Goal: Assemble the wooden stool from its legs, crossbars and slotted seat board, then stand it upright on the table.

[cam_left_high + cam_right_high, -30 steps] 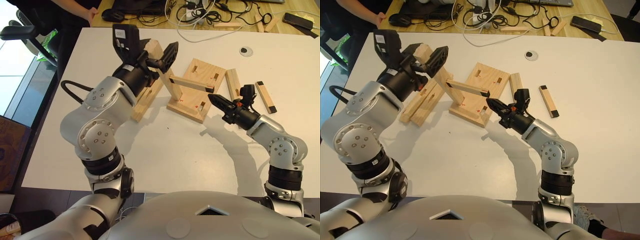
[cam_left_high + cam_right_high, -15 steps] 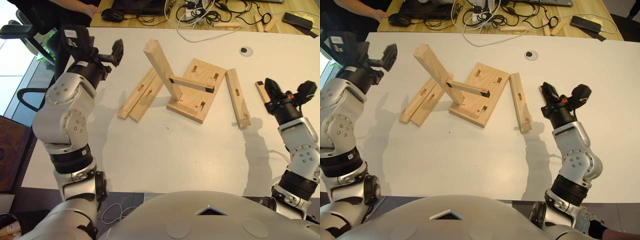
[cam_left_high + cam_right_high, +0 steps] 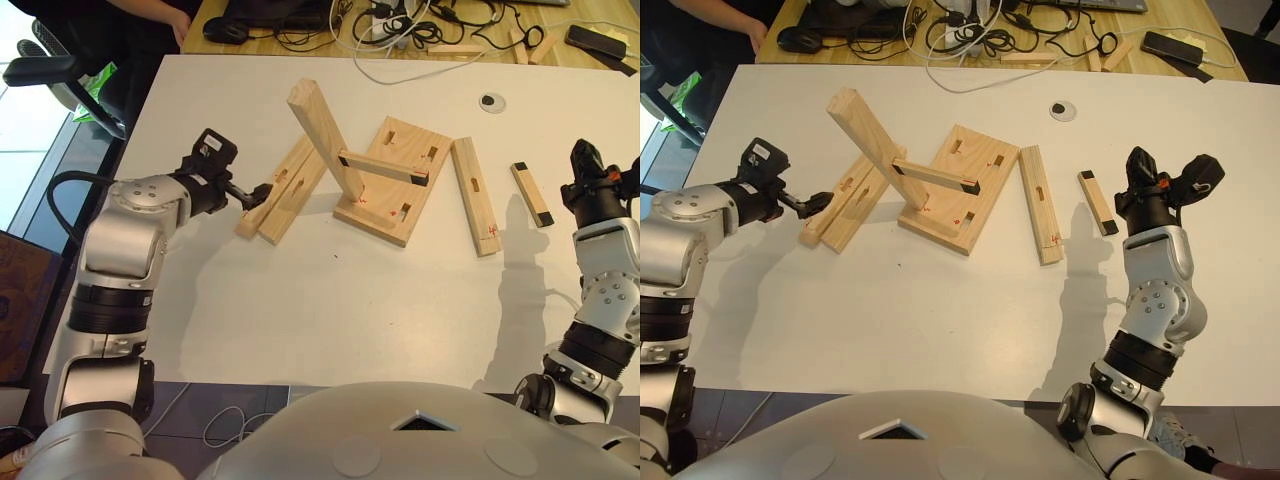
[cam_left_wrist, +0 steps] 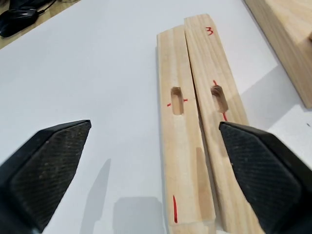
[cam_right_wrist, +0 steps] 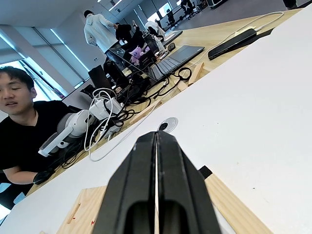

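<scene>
On the white table, the slotted seat board lies flat in the middle. One leg leans up out of it, and a crossbar is joined to that leg. A pair of legs lies side by side just to its left. The left gripper sits low at their near end, fingers spread wide, not yet around the leg ends. The right gripper, fingers pressed together, is raised at the table's right edge, near a short loose crossbar that has a fourth leg beside it.
</scene>
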